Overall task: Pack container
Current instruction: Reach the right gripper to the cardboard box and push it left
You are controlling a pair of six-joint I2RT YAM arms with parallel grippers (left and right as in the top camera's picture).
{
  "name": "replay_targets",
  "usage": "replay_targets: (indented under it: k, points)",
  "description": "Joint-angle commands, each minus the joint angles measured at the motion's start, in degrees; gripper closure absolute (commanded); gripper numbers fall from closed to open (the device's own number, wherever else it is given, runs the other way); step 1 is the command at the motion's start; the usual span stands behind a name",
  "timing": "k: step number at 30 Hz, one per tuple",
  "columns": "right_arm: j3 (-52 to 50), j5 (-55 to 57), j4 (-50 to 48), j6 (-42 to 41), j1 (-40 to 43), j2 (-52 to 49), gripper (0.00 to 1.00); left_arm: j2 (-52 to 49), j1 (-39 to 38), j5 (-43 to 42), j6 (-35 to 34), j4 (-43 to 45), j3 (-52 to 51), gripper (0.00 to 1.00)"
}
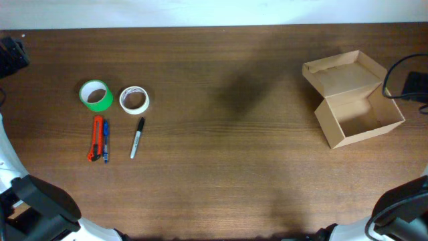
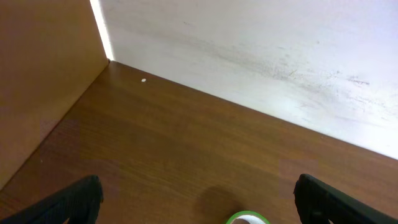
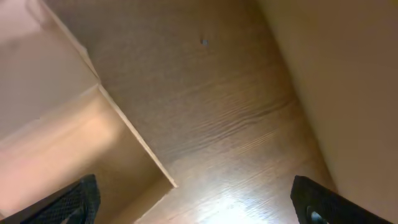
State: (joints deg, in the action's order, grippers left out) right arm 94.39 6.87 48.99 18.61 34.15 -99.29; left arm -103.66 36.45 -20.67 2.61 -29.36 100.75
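Both my left gripper (image 2: 202,200) and right gripper (image 3: 196,200) hang spread wide, holding nothing. The container (image 1: 361,115) sits at 3 o'clock on the table (image 1: 214,187), its flap lid (image 1: 341,70) thrown back and mouth up, I judge so things can drop straight in. The green tape roll (image 1: 96,96), white tape roll (image 1: 134,100), orange cutter (image 1: 97,138), blue pen (image 1: 105,140) and black marker (image 1: 137,137) lie grouped at 9 o'clock, nearest my left arm.
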Motion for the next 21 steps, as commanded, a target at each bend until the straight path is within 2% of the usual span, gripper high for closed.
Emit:
replay_targets:
  k: [1, 8, 18, 19, 21]
  points:
    - [0.4, 1.2, 0.7, 7.8, 0.4, -3.2, 0.01, -0.3, 0.1, -1.0, 0.7, 0.1, 1.2, 0.01]
    - [0.4, 1.1, 3.0, 10.8, 0.4, -11.0, 0.01, -0.3, 0.1, -1.0, 0.7, 0.1, 1.2, 0.00]
    - [0.5, -3.5, 1.6, 8.8, 0.4, -20.3, 0.00, -0.3, 0.1, -1.0, 0.7, 0.1, 1.2, 0.00]
    - [0.5, -3.5, 1.6, 7.7, 0.4, -20.9, 0.09, -0.3, 0.1, -1.0, 0.7, 0.1, 1.2, 0.01]
    - [0.4, -5.4, 1.6, 6.5, 0.4, -21.1, 0.40, -0.3, 0.1, -1.0, 0.7, 0.1, 1.2, 0.01]
